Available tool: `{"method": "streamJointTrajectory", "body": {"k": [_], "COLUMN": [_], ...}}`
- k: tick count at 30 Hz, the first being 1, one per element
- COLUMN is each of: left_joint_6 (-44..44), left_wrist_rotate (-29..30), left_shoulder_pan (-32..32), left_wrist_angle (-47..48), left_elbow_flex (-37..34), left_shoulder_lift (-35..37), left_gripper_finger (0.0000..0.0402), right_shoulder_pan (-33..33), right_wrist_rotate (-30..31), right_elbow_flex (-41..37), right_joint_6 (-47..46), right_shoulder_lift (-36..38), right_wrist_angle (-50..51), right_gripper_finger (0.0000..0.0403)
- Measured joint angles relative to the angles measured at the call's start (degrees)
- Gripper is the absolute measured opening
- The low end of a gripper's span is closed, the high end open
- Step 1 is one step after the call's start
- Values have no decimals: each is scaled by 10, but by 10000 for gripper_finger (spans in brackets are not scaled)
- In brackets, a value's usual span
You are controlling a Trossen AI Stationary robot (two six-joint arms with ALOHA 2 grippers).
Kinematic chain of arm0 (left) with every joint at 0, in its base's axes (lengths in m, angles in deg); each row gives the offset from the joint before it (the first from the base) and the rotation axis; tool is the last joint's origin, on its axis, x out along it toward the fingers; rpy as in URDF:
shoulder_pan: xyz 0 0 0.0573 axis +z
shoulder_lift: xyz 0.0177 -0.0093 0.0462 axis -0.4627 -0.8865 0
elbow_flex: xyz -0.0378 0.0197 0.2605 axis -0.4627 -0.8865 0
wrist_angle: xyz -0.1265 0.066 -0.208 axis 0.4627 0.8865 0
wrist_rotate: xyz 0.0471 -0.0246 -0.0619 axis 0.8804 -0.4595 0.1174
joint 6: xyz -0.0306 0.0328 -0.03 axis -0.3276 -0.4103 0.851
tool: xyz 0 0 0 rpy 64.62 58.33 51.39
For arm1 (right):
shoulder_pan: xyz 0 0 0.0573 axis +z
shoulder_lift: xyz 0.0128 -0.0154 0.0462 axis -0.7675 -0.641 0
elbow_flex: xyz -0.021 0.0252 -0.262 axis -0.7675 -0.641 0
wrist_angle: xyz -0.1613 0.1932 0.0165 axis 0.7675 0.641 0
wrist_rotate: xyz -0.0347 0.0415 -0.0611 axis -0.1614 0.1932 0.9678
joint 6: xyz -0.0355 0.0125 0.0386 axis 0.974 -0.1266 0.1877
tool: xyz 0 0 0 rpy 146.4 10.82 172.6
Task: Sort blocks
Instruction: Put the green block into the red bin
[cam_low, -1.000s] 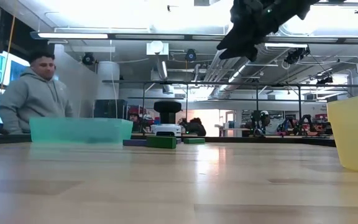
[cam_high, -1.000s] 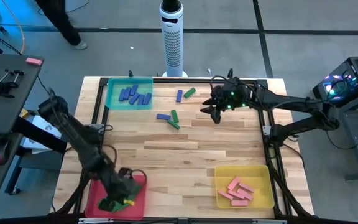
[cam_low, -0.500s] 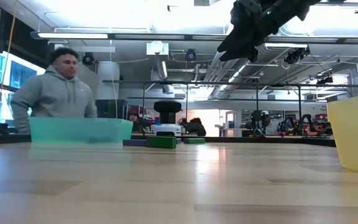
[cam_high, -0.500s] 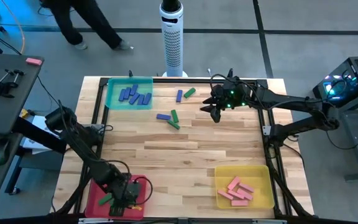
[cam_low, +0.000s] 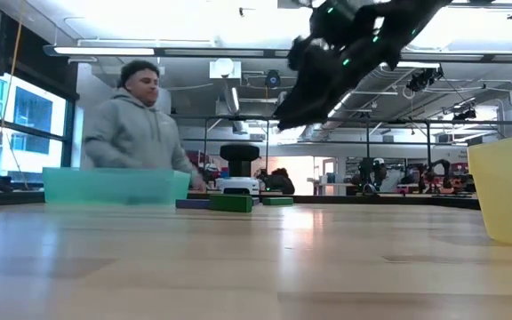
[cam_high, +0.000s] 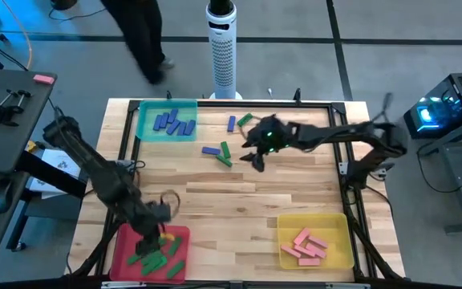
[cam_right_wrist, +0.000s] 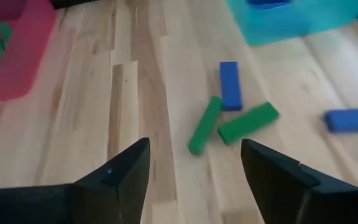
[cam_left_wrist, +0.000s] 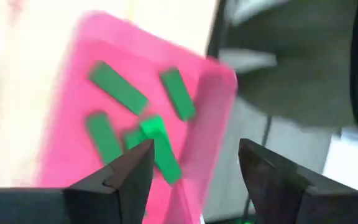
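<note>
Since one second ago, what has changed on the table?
The left gripper opened above the red plastic tray, dropping a green block. The right gripper moved toward the loose blue and green blocks. The teal tray and yellow tray stayed unchanged.

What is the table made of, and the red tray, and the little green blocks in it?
The table looks like pale wood: strips with grain lines and a slight shine. The red tray looks like thin plastic, since its pink wall lets light through in the left wrist view. The green blocks are solid, even-coloured bars with a matte face, maybe painted wood or plastic; the pictures cannot settle which.
</note>
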Motion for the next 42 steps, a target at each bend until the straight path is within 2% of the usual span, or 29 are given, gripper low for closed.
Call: {"method": "streamJointTrajectory", "body": {"k": [6,13,17,20,24,30,33,39,42], "left_joint_6": [20,-11,-53,-81,-92,-92,-97,-93,-121], "left_wrist_rotate": [168,390,458,467,467,461,461,451,446], "left_shoulder_pan": [41,77,95,112,131,146,152,154,154], "left_wrist_angle": [71,82,82,82,81,71,71,61,48], "left_elbow_flex": [0,0,0,0,0,0,0,0,0], "left_shoulder_lift": [106,176,184,182,173,162,155,144,134], "left_gripper_finger": [198,188,188,188,188,188,188,188,188], "right_shoulder_pan": [30,43,43,43,43,43,43,52,61], "right_wrist_rotate": [52,107,104,90,104,107,81,40,-2], "right_elbow_flex": [0,0,0,0,0,0,0,28,49], "right_joint_6": [-2,-61,-76,-73,-110,-154,-152,-161,-121], "right_shoulder_lift": [-105,-179,-208,-226,-245,-251,-250,-214,-173], "right_wrist_angle": [-124,-152,-187,-206,-208,-234,-246,-183,-152], "right_gripper_finger": [231,231,229,218,183,70,18,24,10]}}
